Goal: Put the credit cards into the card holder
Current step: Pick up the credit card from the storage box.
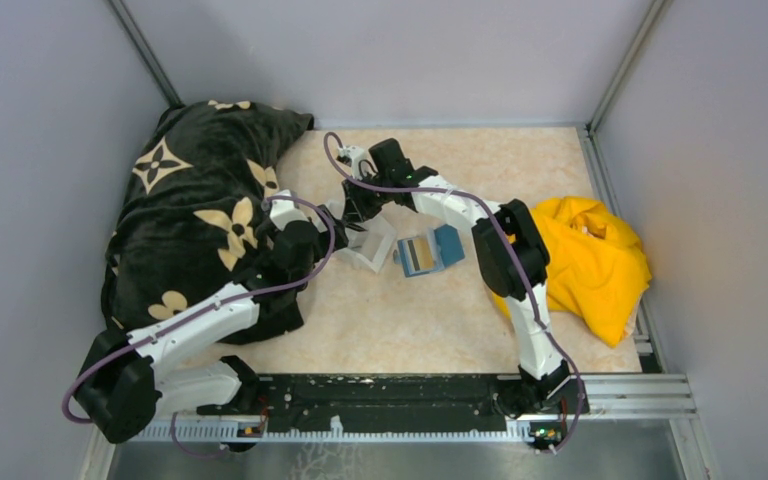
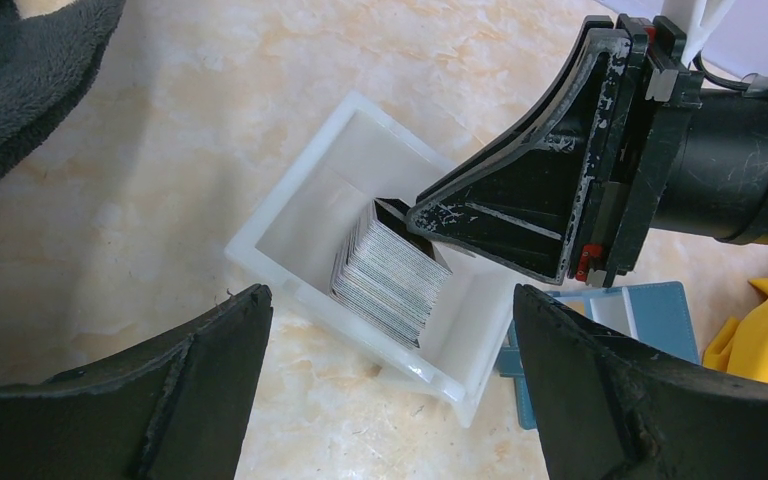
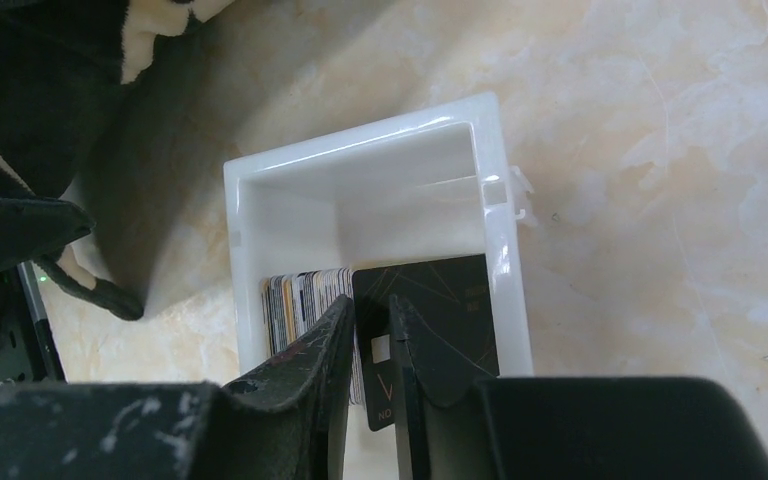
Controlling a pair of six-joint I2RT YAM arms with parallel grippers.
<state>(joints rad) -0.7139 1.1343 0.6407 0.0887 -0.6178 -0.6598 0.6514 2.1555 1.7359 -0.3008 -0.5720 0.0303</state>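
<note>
The credit cards [image 2: 390,275] stand on edge as a thick stack [image 3: 295,300] in a white plastic tray [image 2: 290,180] [image 1: 372,248] [image 3: 360,150]. A black card [image 3: 450,300] leans off the stack's right end. My right gripper [image 3: 370,300] [image 1: 360,205] reaches down into the tray, jaws a narrow gap apart over that black card; I cannot tell whether it is pinched. The teal card holder [image 1: 448,243] [image 2: 660,310] lies open right of the tray, a tan and grey card face showing on it. My left gripper [image 2: 390,295] [image 1: 345,232] hovers wide open just before the tray, holding nothing.
A black blanket with tan flowers [image 1: 200,200] [image 2: 20,80] is heaped at the left, against the left arm. A yellow cloth [image 1: 590,260] [image 2: 760,330] lies at the right beside the right arm. Grey walls enclose the marbled table [image 1: 400,320].
</note>
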